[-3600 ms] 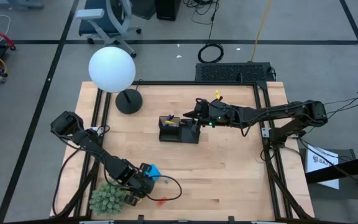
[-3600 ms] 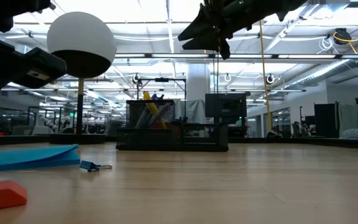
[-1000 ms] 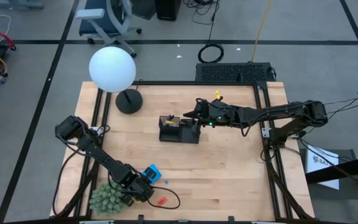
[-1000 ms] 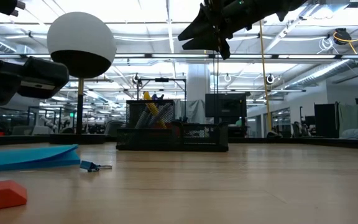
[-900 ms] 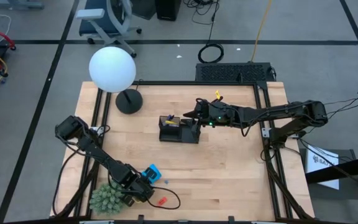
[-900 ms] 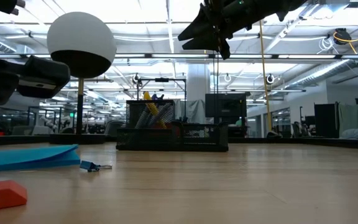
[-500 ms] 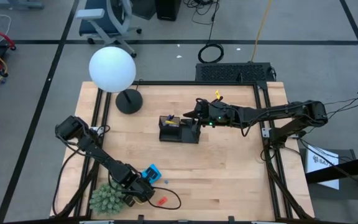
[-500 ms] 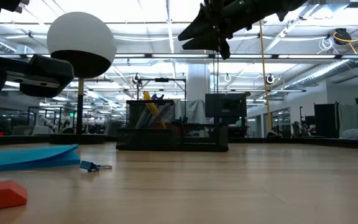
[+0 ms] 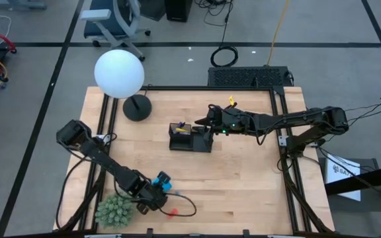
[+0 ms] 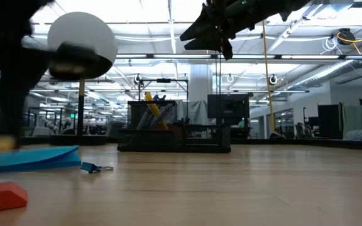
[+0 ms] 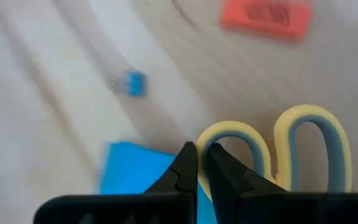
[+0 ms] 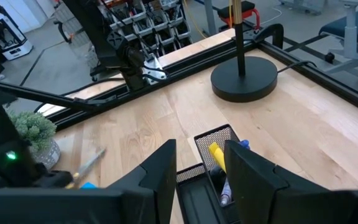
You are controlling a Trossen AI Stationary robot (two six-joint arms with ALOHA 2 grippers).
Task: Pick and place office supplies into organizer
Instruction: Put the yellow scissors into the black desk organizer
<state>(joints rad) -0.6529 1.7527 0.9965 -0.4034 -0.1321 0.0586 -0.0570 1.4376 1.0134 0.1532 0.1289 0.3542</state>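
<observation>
The yellow-handled scissors (image 11: pixel 312 146) hang at my left gripper (image 11: pixel 197 163), which is shut near the table's front left (image 9: pixel 155 196). Beside it, the blue note pad (image 11: pixel 135 177) lies flat on the wood. A small blue clip (image 11: pixel 135 83) and the red piece (image 11: pixel 266 15) rest farther off. At mid-table stands the black organizer (image 9: pixel 190 137) with pens (image 12: pixel 215 152) upright in its taller section. My right gripper (image 12: pixel 201 174) hovers open above the organizer's right end. My left gripper pinches the rim of one yellow handle loop (image 11: pixel 229 127) of the scissors between its two fingertips. The fingers come from above, slanting down. Both loops show beyond the fingertips; the blades show in the right wrist view, but I cannot tell whether they are off the table.
A green spiky plant (image 9: pixel 114 211) stands at the front left corner, close to my left arm. A lamp with a white globe (image 9: pixel 119 74) and a round black base (image 9: pixel 137 108) stands at the back left. The wood to the right of the organizer (image 9: pixel 250 178) is bare.
My left gripper has moved a little near the blue note pad and now shows blurred in the low view. The note pad, the clip and the red piece lie where they were.
</observation>
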